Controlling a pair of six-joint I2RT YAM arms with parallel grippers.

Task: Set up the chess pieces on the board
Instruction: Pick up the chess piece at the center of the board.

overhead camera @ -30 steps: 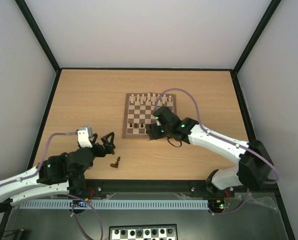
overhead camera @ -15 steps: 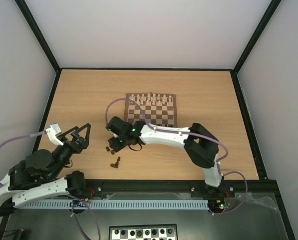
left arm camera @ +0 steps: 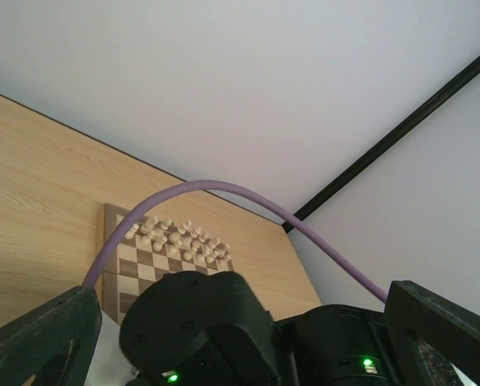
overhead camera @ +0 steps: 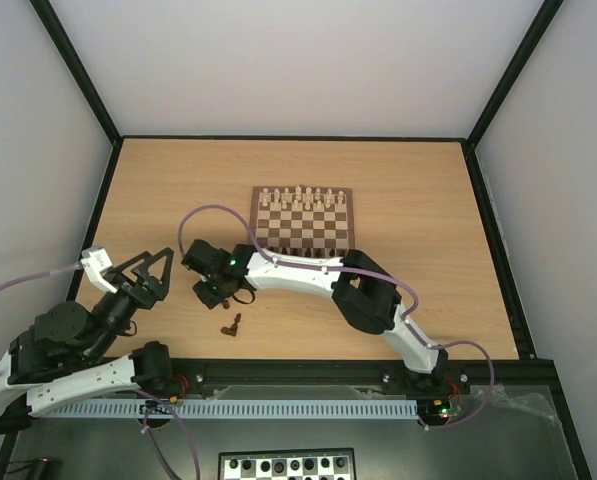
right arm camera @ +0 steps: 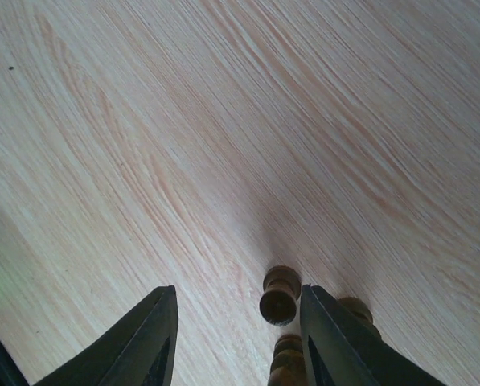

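Note:
The wooden board (overhead camera: 303,228) lies mid-table, with cream chessmen on its far rows; it also shows in the left wrist view (left arm camera: 135,269). My right arm reaches left across the board's near edge. Its gripper (overhead camera: 209,293) is low over the table left of the board. In the right wrist view that gripper (right arm camera: 238,293) is open. A standing dark pawn (right arm camera: 278,296) is between its fingers, near the right one. Two more dark pieces (right arm camera: 288,360) are beside it. One dark piece (overhead camera: 231,325) lies on the table. My left gripper (overhead camera: 153,264) is open, empty and raised.
The right arm's black wrist (left arm camera: 199,322) and its purple cable (left arm camera: 223,193) fill the space in front of my left gripper. A black-and-white checkered board (overhead camera: 288,465) sits below the table's near rail. Black frame posts stand at the table's corners.
My right arm has swung left from the board's near edge to the loose dark pieces on the table. My left gripper has pulled back to the left and lifted, still wide open.

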